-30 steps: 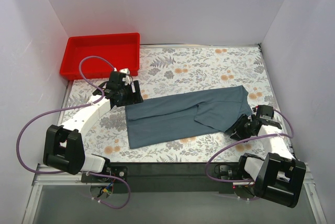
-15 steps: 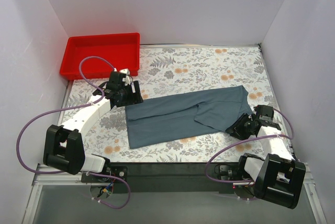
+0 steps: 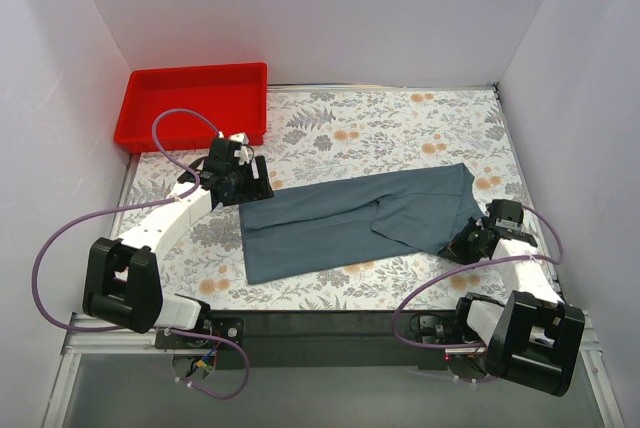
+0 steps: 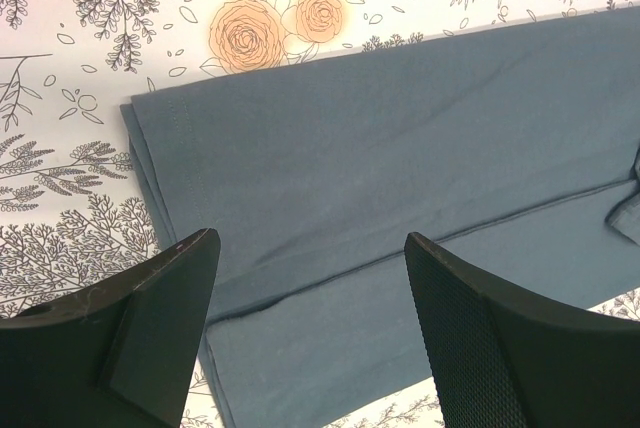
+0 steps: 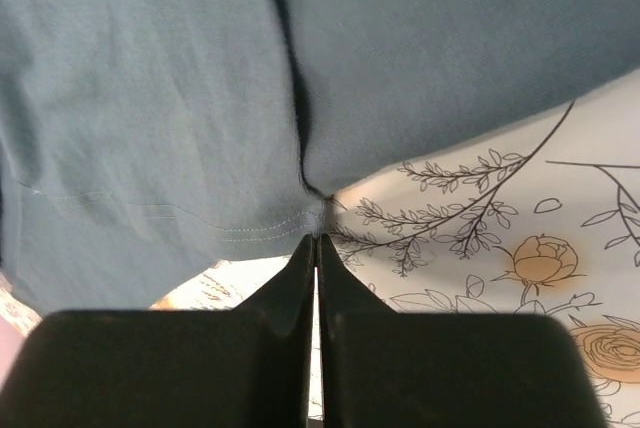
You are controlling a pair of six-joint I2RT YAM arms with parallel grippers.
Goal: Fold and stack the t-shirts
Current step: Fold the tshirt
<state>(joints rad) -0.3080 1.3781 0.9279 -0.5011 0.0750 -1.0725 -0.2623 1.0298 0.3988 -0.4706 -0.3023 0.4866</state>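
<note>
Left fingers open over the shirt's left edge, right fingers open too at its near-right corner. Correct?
Not quite. The right gripper has its fingers shut, pinching the hem of the t-shirt, as the right wrist view shows. The left gripper does have its fingers open over the shirt's left edge.

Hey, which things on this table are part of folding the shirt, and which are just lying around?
In the job: blue-grey t-shirt, lying flat; left hand, open over its edge; right hand, shut on its hem.
Lying about: red bin in the far left corner; floral table cover.
</note>
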